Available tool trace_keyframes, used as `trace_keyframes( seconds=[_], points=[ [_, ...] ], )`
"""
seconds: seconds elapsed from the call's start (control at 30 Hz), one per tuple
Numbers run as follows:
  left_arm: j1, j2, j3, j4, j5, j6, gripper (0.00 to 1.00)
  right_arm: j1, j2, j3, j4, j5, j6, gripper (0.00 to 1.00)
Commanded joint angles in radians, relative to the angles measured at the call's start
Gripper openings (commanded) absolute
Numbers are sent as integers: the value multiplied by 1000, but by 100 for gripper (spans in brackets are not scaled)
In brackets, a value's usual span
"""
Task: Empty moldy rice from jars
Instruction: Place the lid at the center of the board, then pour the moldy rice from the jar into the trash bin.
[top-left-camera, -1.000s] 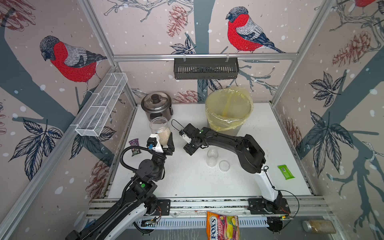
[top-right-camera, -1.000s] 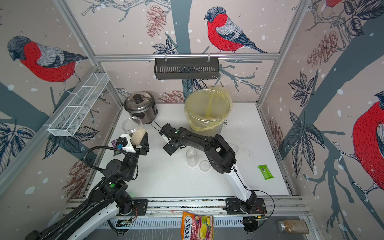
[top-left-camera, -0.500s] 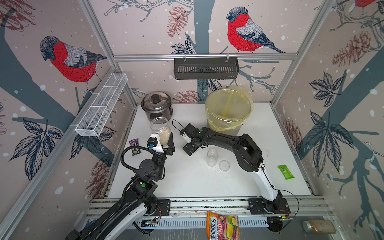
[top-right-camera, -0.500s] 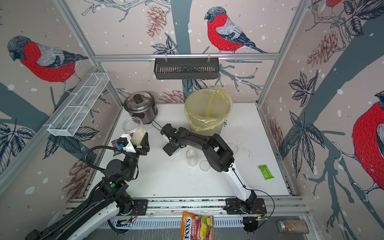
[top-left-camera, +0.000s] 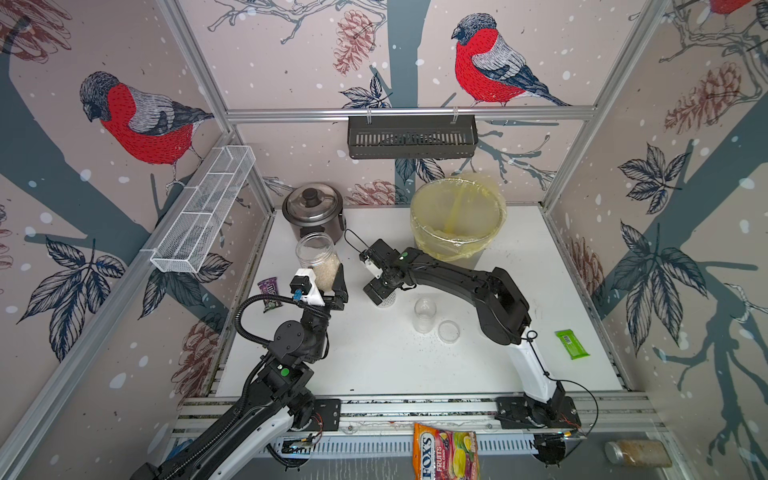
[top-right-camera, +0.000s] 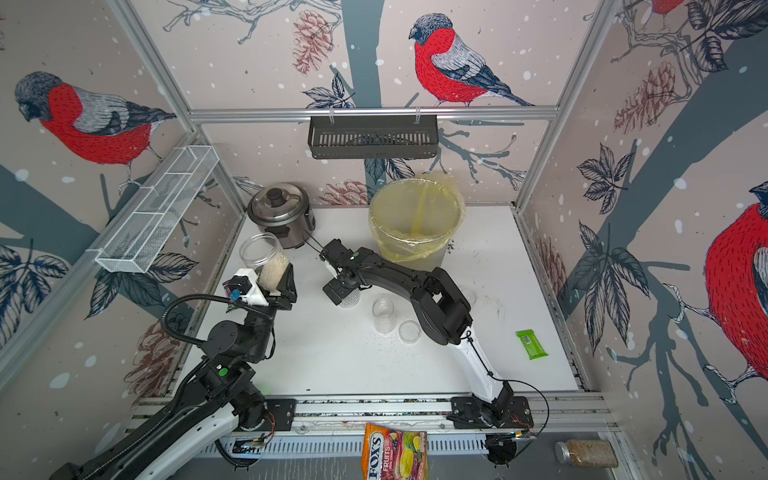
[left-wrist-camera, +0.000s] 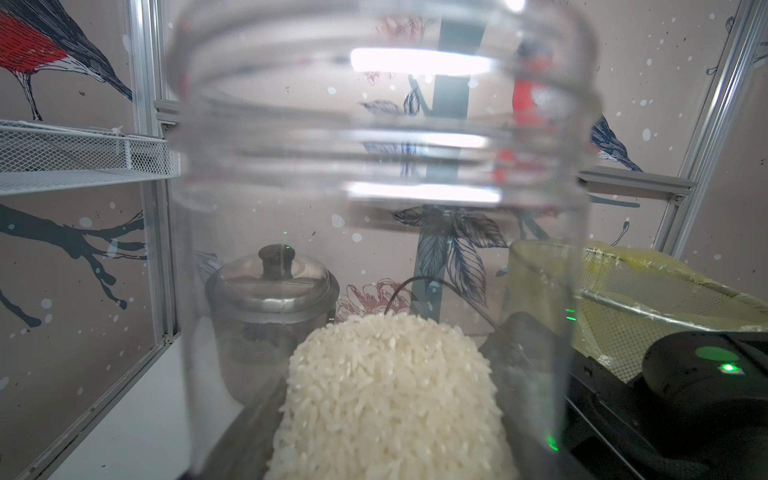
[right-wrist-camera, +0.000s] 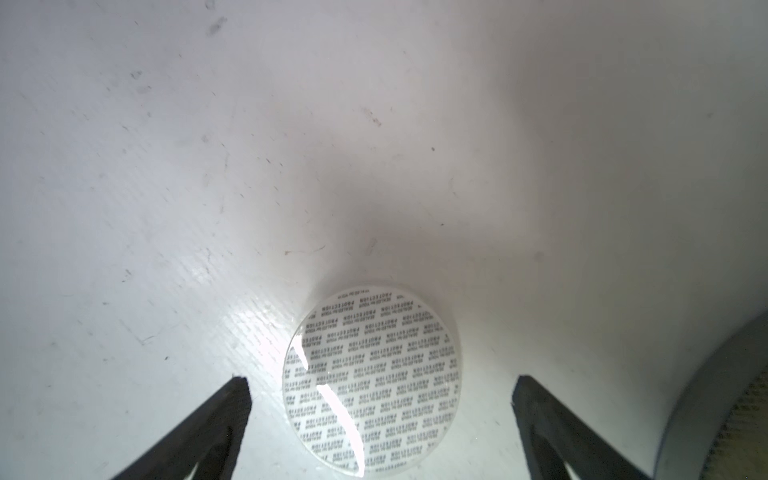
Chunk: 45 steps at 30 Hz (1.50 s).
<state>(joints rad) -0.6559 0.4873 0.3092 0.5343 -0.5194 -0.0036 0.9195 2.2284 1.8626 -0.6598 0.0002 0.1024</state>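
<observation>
Partway: left claw (top-left-camera: 326, 282) grips the wide clear plastic jar (top-left-camera: 314, 251), uncapped, pale grainy rice (left-wrist-camera: 390, 399) unpoured; its silver printed round lid (right-wrist-camera: 372, 378) lies between the right claw's (top-right-camera: 338, 293) spread jaws.

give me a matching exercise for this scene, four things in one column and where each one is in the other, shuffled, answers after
Things:
1. wide jar
2. printed lid
3. narrow jar
4. green packet

Places:
A. flat on the table, between the jaws of the open right end effector
B. alone on the right arm's side of the table
C. gripped by the left end effector
D. upright beside a clear lid

Pairs: 1-C, 2-A, 3-D, 4-B
</observation>
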Motion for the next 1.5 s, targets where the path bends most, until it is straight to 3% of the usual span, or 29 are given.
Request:
trace_keyframes(
  seconds=[0.0,0.17,0.53,0.8,1.1,1.47],
  points=[
    [1,-5,14,53,7,-15,33,-6,-26,17,-38,-31,13,100],
    [1,1,32,57,12,-6,33,-16,-58,98,-134,-64,47,100],
    [1,43,88,30,58,40,33,20,-342,47,-137,82,149,100],
    [1,179,166,24,222,128,32,16,-625,-82,-56,163,230,99],
    [-1,324,269,21,365,143,31,-51,-891,-231,7,128,301,96],
    [-19,496,462,-104,509,262,31,-112,-1026,-328,59,98,372,95]
  ],
)
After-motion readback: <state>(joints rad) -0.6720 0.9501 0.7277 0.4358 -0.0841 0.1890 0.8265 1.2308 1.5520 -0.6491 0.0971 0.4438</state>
